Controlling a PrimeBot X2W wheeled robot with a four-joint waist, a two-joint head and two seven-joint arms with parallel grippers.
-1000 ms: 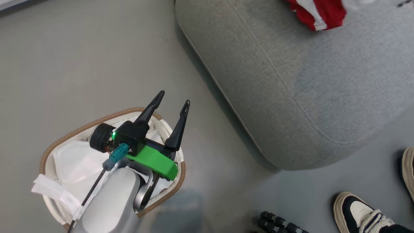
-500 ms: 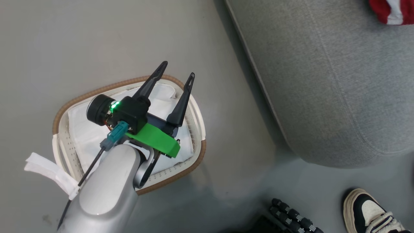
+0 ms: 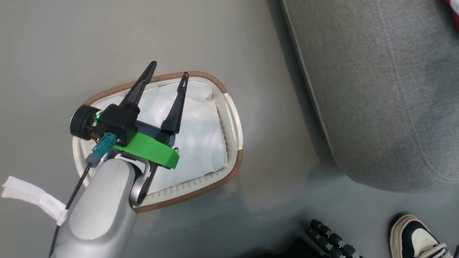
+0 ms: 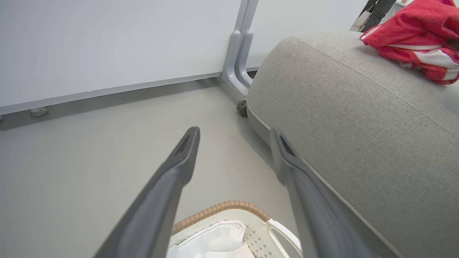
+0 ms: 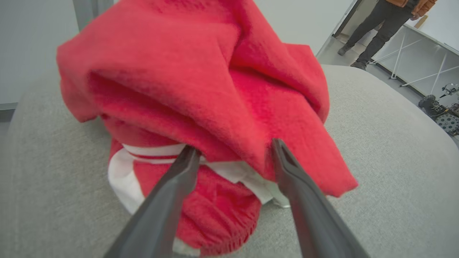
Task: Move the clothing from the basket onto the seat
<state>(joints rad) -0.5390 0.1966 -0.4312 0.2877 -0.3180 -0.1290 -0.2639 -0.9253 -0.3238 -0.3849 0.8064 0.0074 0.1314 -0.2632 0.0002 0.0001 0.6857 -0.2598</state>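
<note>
1. The seat (image 3: pixel 376 89) fills the upper right of the head view. In the left wrist view it takes the right half (image 4: pixel 358 125), and in the right wrist view it spreads across the bottom and both sides (image 5: pixel 387 143).
2. The basket (image 3: pixel 222 122) stands on the floor at centre-left of the head view, beside the seat but apart from it. Inside it is a white liner (image 3: pixel 200 136), with no red cloth on the part that shows. Its brown rim (image 4: pixel 222 208) peeks in at the bottom of the left wrist view.
3. The clothing (image 5: pixel 200 89) lies heaped on the seat and takes up the centre and top of the right wrist view. It is a bunched mound with no clear long axis. In the left wrist view it sits at the far upper right (image 4: pixel 412 43).
4. The left gripper (image 3: pixel 169 69) hovers over the basket with its fingers spread and nothing between them. It is well apart from the clothing, which lies up and to the right of its tips (image 4: pixel 235 132).
5. The right gripper (image 5: pixel 235 147) is the nearer one. The clothing is straight ahead of it, with a red fold hanging at its tips. Its fingers are apart and clamp nothing; whether the tips brush the cloth I cannot tell.
6. The job looks as good as done. The likely next move is to back the right gripper off along its own line so that neither tip hooks the fold.
</note>
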